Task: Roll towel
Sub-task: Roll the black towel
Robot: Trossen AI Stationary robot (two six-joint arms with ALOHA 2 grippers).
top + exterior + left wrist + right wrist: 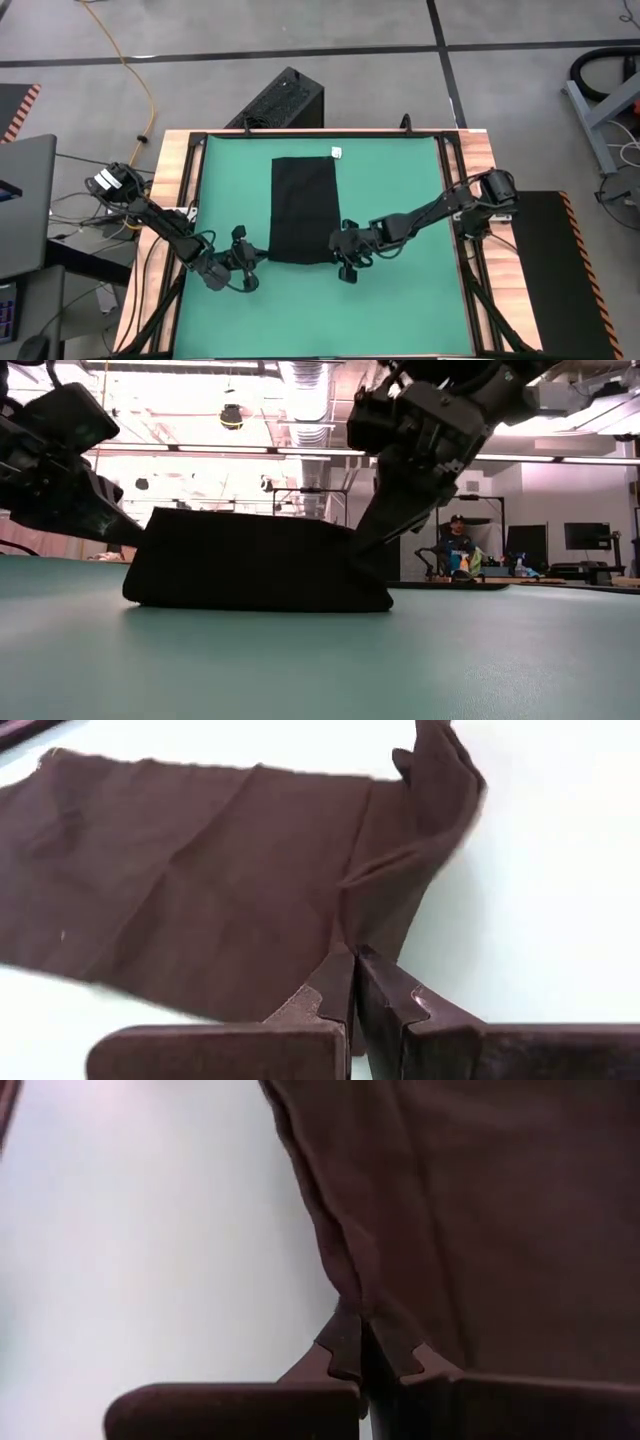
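Note:
The black towel [305, 205] lies lengthwise on the green mat [400, 170]. Its small white tag [337, 152] is at the far right corner. My left gripper [258, 262] is shut at the towel's near left corner. My right gripper [338, 250] is shut at the near right corner. In the low view the towel's near end [250, 560] stands up from the mat between the two arms. The far part lies flat on the mat. My left gripper pinches the towel's near left corner [345, 935] between its two shut fingers, coming low from the table's left side. A ridge of cloth [420, 830] runs away from the fingertips. The rest of the towel [180, 870] lies spread on the mat. My right gripper pinches the edge of the towel at its near right corner [350, 1295] between its two shut fingers, slanting down from the table's right side. The cloth [480, 1210] bunches in folds at the fingertips. In the low view this corner [365, 560] is raised off the mat.
The mat is bordered by a wooden frame [180, 180]. There is bare mat to the left and right of the towel and near the front edge [320, 320]. A black box [285, 100] stands beyond the far edge. A person [455, 545] sits far back in the room.

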